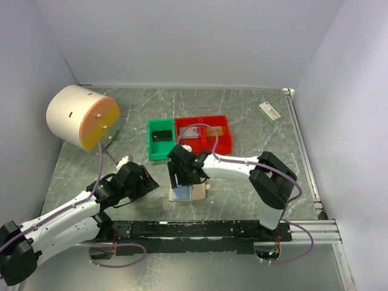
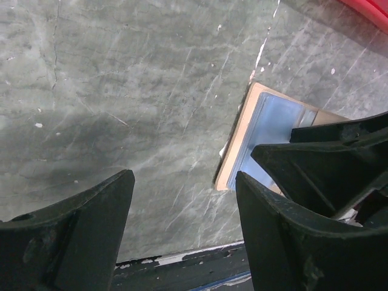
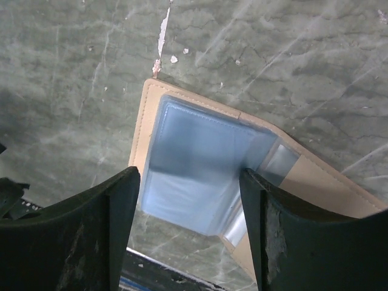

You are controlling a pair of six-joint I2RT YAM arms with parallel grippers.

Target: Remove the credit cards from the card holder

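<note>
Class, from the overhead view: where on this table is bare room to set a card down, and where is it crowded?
Free: the table's right side, between the red bins, small white box and right arm; also the back strip behind the bins. Crowded: front centre, where left gripper and right gripper hem in the card holder.
</note>
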